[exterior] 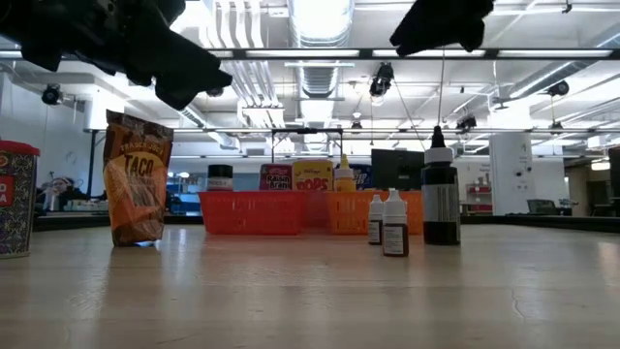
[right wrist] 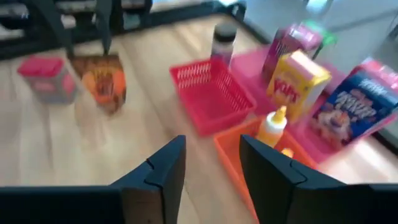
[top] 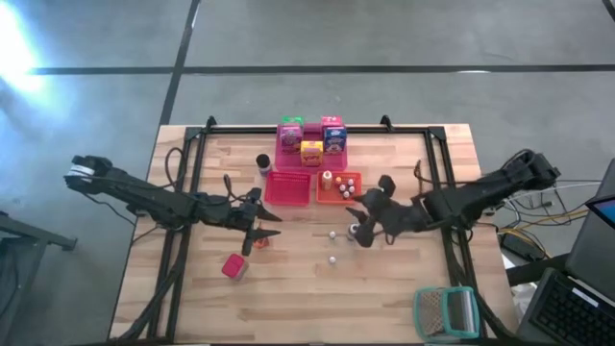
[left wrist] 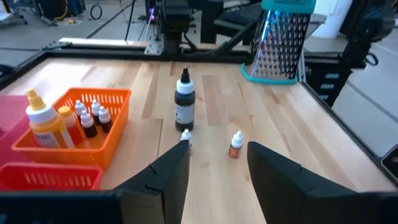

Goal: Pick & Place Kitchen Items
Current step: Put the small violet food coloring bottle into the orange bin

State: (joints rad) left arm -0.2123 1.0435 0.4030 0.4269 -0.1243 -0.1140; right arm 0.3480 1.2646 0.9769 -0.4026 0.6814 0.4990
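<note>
The right claw (top: 363,229) hangs above the desk (top: 384,298) just to the 5 o'clock side of the orange tray (top: 338,195), its fingers spread with nothing between them, as its wrist view shows. Close under it stands the tall dark bottle (left wrist: 184,102), with two small dropper bottles (left wrist: 235,144) loose on the wood toward 6 o'clock. The main risk is a descent that clips the tall bottle's cap and topples it into the droppers, scattering them; it is narrow and top-heavy, so a glancing finger would be enough. The right wrist picture is smeared, so I cannot tell exactly how the fingers line up with it. The left claw (top: 258,231) sits at about 9 o'clock from the right one, fingers apart and empty, right over the taco pouch (exterior: 138,179); a swing of either arm toward the other could tangle them or knock the pouch flat. The pink-lidded tub (top: 233,266) lies well clear at 7 o'clock.
</note>
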